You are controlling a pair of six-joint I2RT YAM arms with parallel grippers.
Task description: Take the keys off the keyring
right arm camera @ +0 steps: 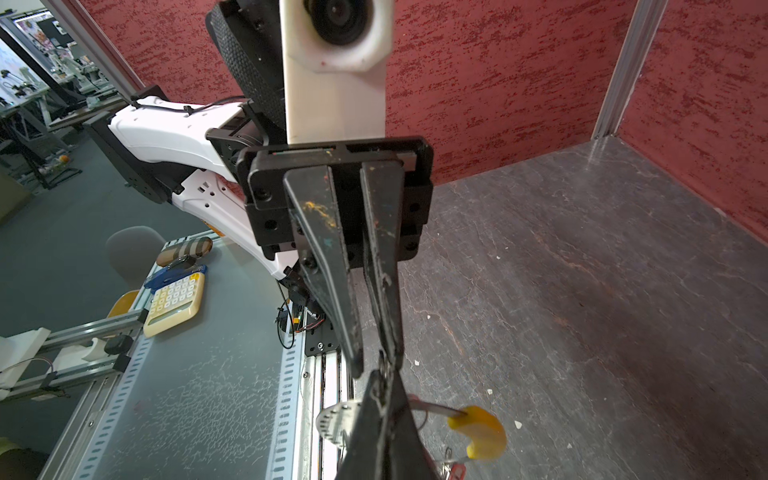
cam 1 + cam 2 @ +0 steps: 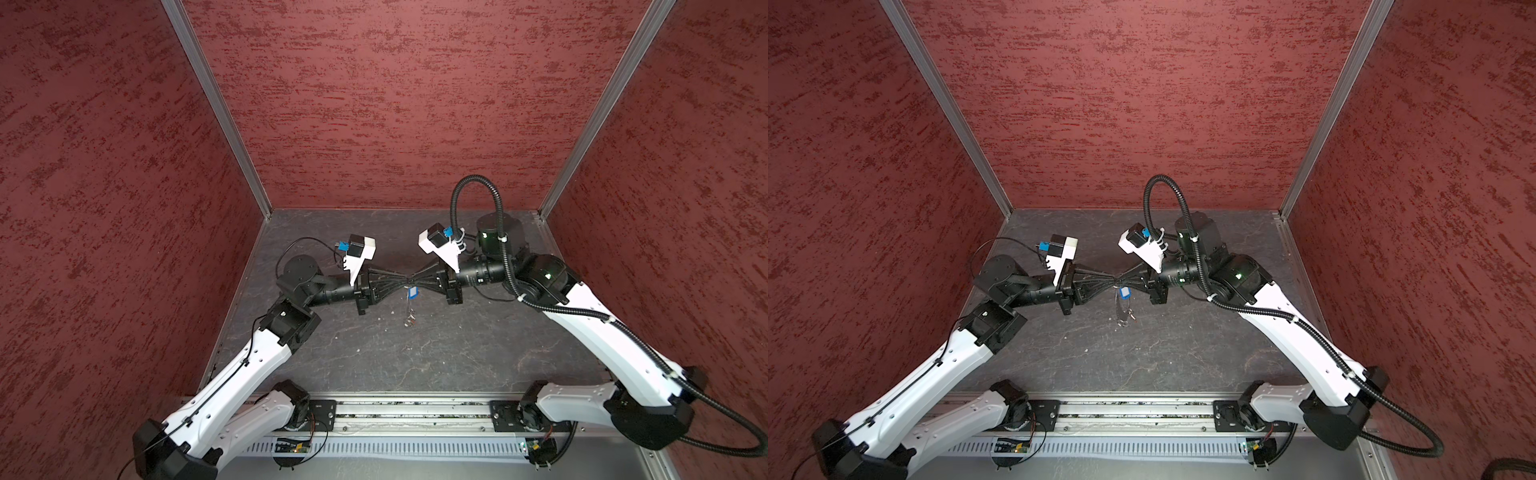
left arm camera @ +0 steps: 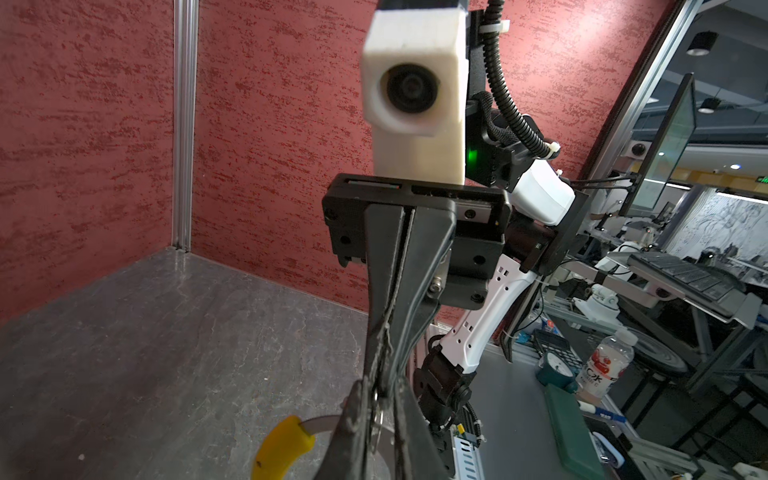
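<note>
Left wrist view faces the right gripper (image 3: 384, 365) head-on: its fingers are pressed flat together, and at the tips it seems to pinch the thin wire of the keyring (image 3: 322, 422). Right wrist view faces the left gripper (image 1: 376, 365): its jaws stand narrow with a slim gap, tips flanking the right gripper's tips. Whether they have caught a small ring or the wire, I cannot tell.

In both top views the grippers meet tip to tip in the air above the middle of the table (image 2: 415, 365), well away from every edge. The keyring hangs down from that meeting point, its yellow segment (image 3: 282, 449) just beside the tips. The blue tag (image 2: 412, 293) dangles just beneath them. A red tag (image 1: 457, 471) shows at the loop's far end, well above the table.

Likely risks:
- The right gripper's hold on so thin a wire looks slight, so a sideways tug could free it and drop the whole bunch.
- If the left gripper closes on wire rather than a tag's ring, pulling would only twist the loop.
- With the tips this crowded, the fingers may knock together
</note>
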